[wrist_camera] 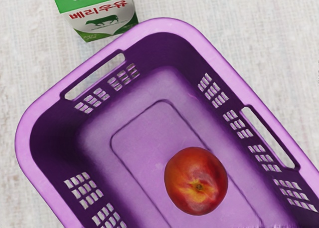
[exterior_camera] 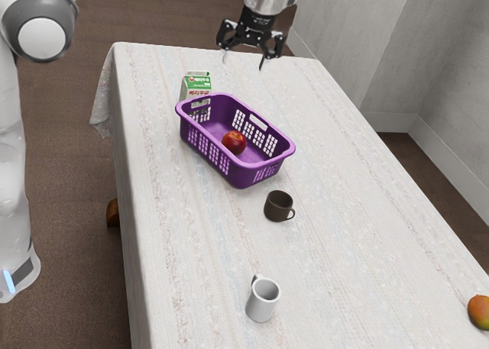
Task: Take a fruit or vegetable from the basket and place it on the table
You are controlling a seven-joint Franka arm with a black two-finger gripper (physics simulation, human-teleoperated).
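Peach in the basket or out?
In: the peach sits on the floor of the purple basket, inside its walls in both views.

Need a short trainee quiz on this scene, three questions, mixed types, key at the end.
1. True or false: the gripper is open, with nothing between its fingers.
2. What lies inside the purple basket?
a) a white mug
b) a red fruit
c) a milk carton
3. Fill in the colour: of the two mugs on the table, the one nearer the basket is the ____ mug.

Key: 1 true; 2 b; 3 dark brown
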